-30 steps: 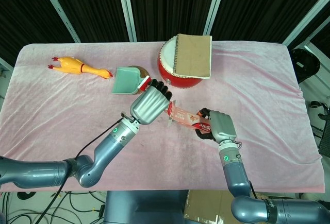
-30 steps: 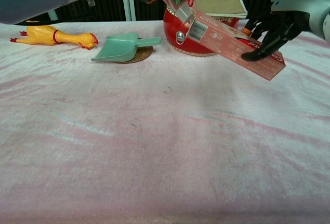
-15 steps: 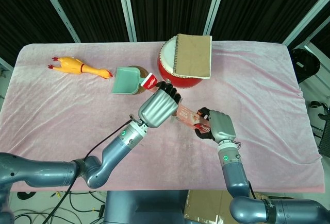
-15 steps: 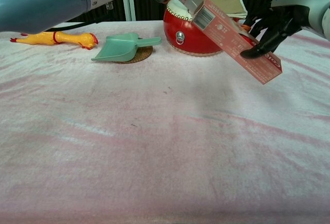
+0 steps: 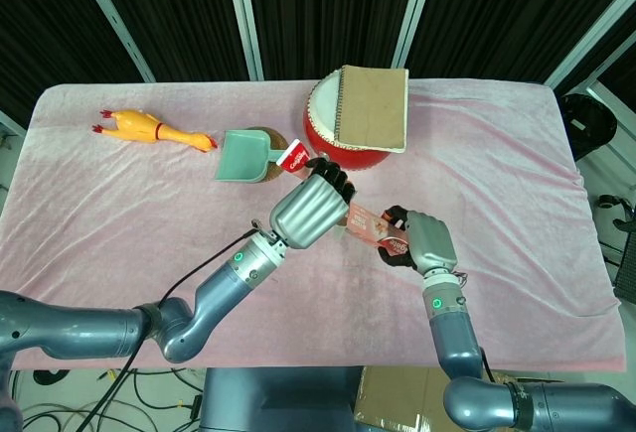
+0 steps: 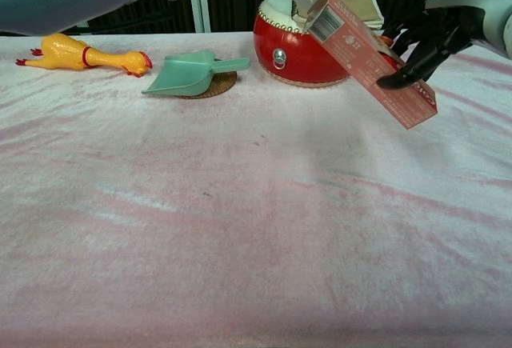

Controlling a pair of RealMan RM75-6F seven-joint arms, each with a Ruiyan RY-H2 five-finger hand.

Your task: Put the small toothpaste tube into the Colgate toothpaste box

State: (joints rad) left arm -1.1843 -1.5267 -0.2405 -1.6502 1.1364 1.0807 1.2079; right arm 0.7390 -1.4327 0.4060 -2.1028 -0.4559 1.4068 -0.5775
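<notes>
The desk [image 5: 517, 154] wears a pale pink cloth with fuzzy lighter streaks. Both hands, the left hand [image 5: 310, 210] and the right hand [image 5: 427, 240], are silver-grey with black fingers. Between them is the Colgate toothpaste box [image 6: 364, 58], salmon red with white print and a black barcode. Beyond the left hand lie a mint-green scoop [image 5: 244, 155], a yellow rubber chicken [image 5: 149, 128] with red beak, and a red drum [image 5: 338, 144] under a tan notebook [image 5: 374, 106].
</notes>
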